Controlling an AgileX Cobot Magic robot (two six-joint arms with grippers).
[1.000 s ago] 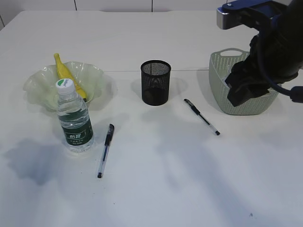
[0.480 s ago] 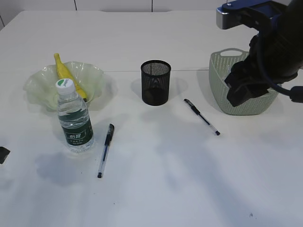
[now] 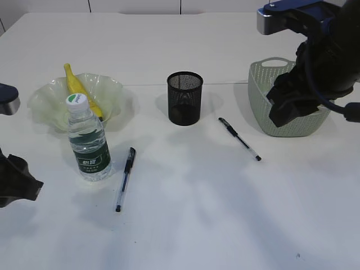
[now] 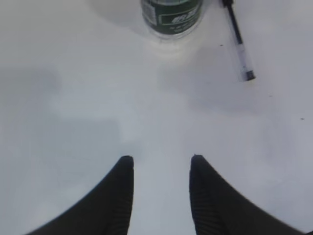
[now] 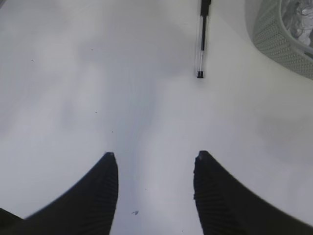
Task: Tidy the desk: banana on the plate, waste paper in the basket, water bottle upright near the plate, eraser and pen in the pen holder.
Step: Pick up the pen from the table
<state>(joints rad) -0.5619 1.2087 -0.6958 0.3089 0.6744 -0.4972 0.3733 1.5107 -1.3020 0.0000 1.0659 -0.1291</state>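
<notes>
Exterior view: banana already in the plate, water bottle upright just in front of it, pen holder mid-table, basket far right. Two pens lying loose: left pen just right of the bottle, long axis nearly front-to-back, dark grip end away from camera, tip towards it; right pen between holder and basket, diagonal, tip pointing front-right. Probably light, stiff and a bit slick, so best pinched across the barrel near the middle

Left wrist view: left gripper with jaws apart, nothing between them, hovering over bare table; bottle base and left pen up ahead

Right wrist view: right gripper partly open and empty too, right pen straight ahead pointing back at it, basket corner with crumpled waste paper inside. Eraser not spotted anywhere
</notes>
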